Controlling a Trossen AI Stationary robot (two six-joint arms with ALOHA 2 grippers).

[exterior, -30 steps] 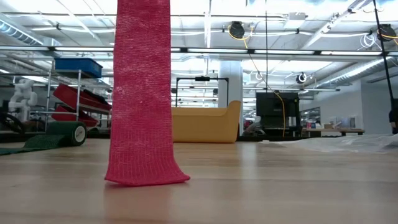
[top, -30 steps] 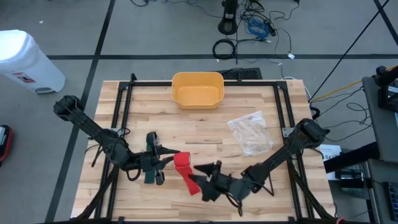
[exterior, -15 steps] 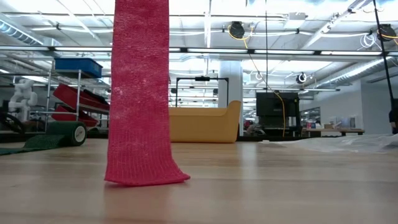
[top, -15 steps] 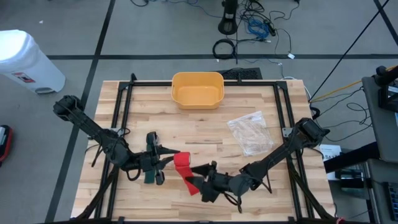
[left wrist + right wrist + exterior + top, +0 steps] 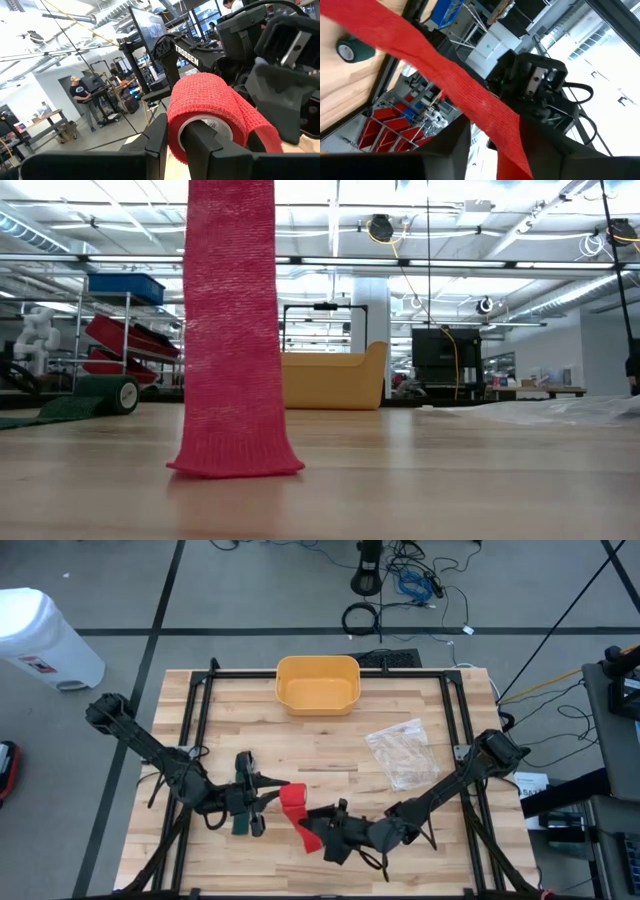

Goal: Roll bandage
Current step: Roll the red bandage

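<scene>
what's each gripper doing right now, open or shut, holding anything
Left gripper: shut on the red bandage roll.
Right gripper: around the bandage's loose strip; partly open; cannot tell whether it is closing.

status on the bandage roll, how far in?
Done: a few red turns already sit on the roll held by the left gripper. In hand: the right gripper is at the loose red strip. Left: a long tail hangs to the table, unwound.
</scene>
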